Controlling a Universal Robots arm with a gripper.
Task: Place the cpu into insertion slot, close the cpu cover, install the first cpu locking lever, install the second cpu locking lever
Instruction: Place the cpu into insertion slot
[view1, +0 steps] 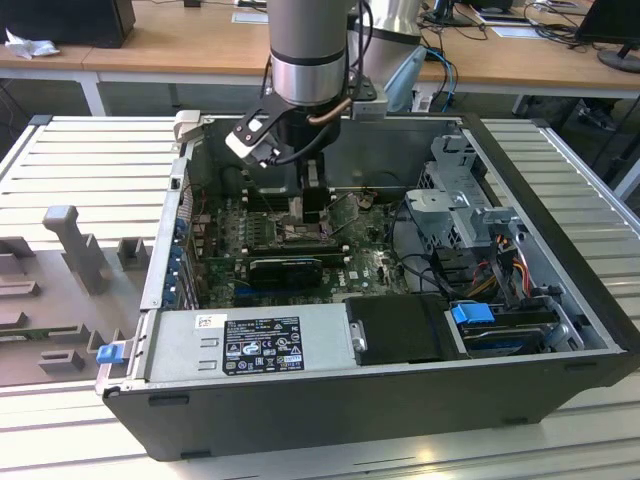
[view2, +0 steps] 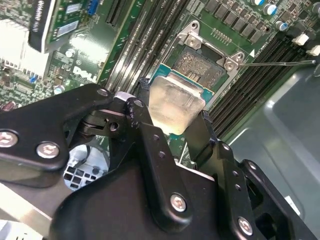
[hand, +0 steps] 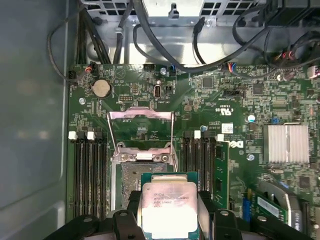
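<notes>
Cpu (hand: 169, 206) is pinched by opposite edges between the two black fingers (view2: 137, 107) of my gripper (view2: 172, 117), metal top facing the first wrist view. I see it held above the board (hand: 235, 115), right by the slot (hand: 131, 177) and overlapping its near edge in both wrist views, not seated. The slot's contacts lie bare. The cover (hand: 141, 115) stands swung open on the slot's far side. My arm (view1: 310, 50) reaches down into the open case (view1: 400, 410).
</notes>
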